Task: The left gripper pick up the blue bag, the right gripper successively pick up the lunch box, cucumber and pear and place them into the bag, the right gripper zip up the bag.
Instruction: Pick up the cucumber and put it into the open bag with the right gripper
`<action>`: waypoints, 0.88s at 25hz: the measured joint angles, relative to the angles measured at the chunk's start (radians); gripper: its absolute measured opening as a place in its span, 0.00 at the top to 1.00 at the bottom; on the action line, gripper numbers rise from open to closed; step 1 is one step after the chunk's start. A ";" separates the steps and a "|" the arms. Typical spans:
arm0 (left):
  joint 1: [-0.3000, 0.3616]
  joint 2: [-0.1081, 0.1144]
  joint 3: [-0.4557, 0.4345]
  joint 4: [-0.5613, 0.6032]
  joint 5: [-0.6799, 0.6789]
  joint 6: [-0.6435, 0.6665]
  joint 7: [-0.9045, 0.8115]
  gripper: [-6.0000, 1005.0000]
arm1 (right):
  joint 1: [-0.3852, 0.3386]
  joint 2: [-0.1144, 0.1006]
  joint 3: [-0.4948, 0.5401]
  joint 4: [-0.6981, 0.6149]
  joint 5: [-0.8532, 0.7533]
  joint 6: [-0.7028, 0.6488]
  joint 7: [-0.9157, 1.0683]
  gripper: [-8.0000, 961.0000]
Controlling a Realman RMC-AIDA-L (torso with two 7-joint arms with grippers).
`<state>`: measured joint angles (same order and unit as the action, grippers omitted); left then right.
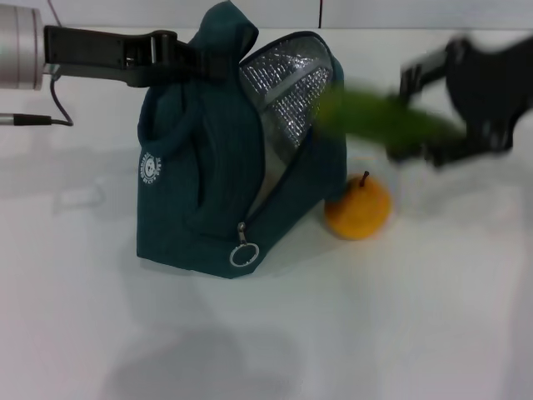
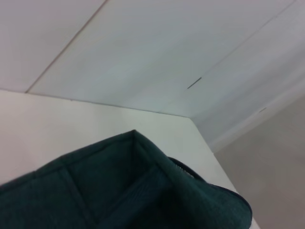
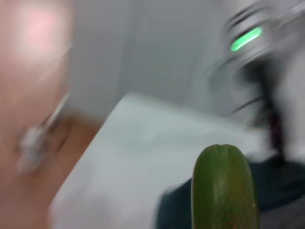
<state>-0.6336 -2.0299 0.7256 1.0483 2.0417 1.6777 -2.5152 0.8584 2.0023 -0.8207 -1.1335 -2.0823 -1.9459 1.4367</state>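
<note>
The blue bag [image 1: 225, 175] stands on the table, mouth open, its top pinched by the left gripper [image 1: 196, 60]. The right gripper [image 1: 416, 125], fingers clamped on the cucumber [image 1: 375, 119], should lead tip-first into the foil-lined opening, clear of the pear [image 1: 358, 206].

Head cam looks down from the front at the dark teal fabric lunch bag [image 1: 216, 167]; both wrist cams sit close, sharing that bag [image 2: 128, 191] [image 3: 281, 191].
</note>
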 joint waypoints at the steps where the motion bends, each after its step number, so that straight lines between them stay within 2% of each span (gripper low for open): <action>1: 0.000 0.000 0.000 -0.001 0.000 0.000 0.002 0.94 | -0.002 0.000 0.031 0.004 0.026 0.005 0.031 0.43; 3: -0.002 0.006 0.002 -0.001 0.003 0.000 0.008 0.94 | -0.020 -0.003 0.120 0.055 0.144 0.018 0.127 0.43; 5: -0.002 0.014 0.002 -0.002 0.004 -0.001 0.012 0.94 | -0.038 -0.011 0.161 0.127 0.251 0.028 0.174 0.43; 8: 0.001 0.030 -0.001 -0.002 -0.001 0.000 0.027 0.94 | -0.068 -0.033 0.174 0.304 0.435 0.069 0.215 0.43; 10: 0.003 0.036 -0.001 -0.003 -0.008 0.001 0.034 0.94 | -0.079 -0.039 0.171 0.432 0.531 0.083 0.223 0.43; 11: 0.003 0.039 -0.001 -0.003 -0.012 0.001 0.037 0.94 | -0.083 -0.034 0.174 0.565 0.611 0.093 0.223 0.43; 12: 0.003 0.039 -0.001 -0.003 -0.015 0.002 0.041 0.94 | -0.083 -0.034 0.174 0.565 0.611 0.093 0.223 0.43; 15: 0.003 0.036 -0.001 -0.004 -0.018 0.002 0.046 0.94 | -0.098 0.004 0.175 0.662 0.650 0.151 0.210 0.43; 17: 0.004 0.031 0.002 -0.005 -0.019 0.002 0.051 0.94 | -0.103 0.020 0.159 0.714 0.676 0.203 0.191 0.42; 22: 0.005 0.022 0.002 -0.009 -0.020 0.006 0.064 0.94 | -0.051 0.023 0.107 0.940 0.769 0.341 0.126 0.42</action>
<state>-0.6289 -2.0084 0.7273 1.0390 2.0221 1.6835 -2.4512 0.8074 2.0255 -0.7140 -0.1932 -1.3131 -1.6045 1.5623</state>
